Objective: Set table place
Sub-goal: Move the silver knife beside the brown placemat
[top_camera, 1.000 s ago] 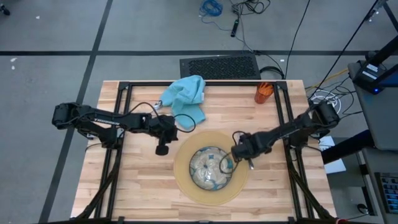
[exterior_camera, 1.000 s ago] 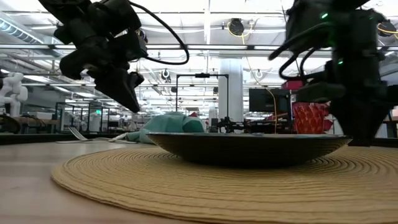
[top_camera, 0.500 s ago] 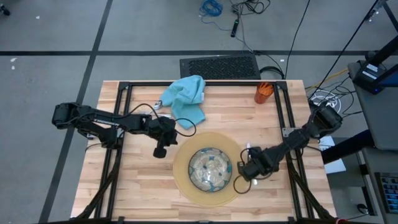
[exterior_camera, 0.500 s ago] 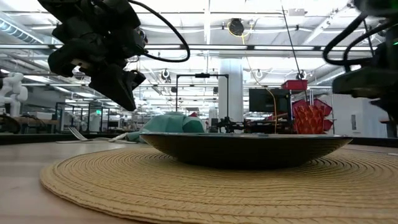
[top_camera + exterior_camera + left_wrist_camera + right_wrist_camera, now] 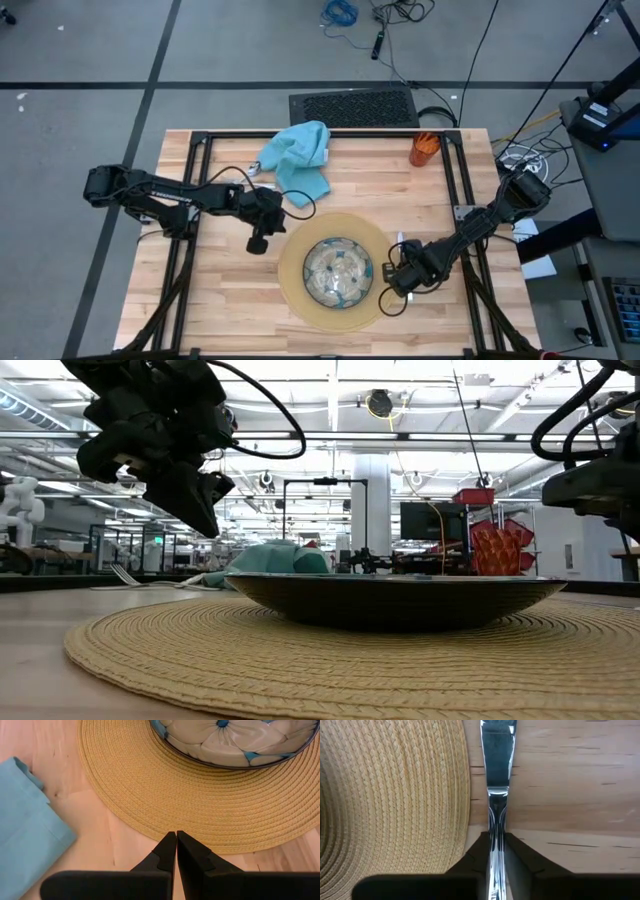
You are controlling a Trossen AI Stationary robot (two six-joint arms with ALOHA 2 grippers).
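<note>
Bowl sits empty on your mat.
Your right gripper [image 5: 496, 851] clasps a knife [image 5: 497, 765], handle end hidden; the patterned bowl [image 5: 339, 270] rests mid-frame on the woven mat [image 5: 300, 290]; left gripper [image 5: 176, 851] is clenched, holding nothing.

Grey floor [image 5: 90, 60] with dark tape lines; black ribbed mat [image 5: 353, 107] beyond table; blue cable coil [image 5: 339, 12] farther off.

Patterned bowl [image 5: 339, 270] centred on round tan mat [image 5: 300, 290], knife [image 5: 497, 765] beside mat, teal napkin [image 5: 298, 158] behind

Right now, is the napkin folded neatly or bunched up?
Bunched up. The napkin lies in a rumpled heap at the table's far edge, behind the mat; the low view shows it mounded, not flat.
</note>
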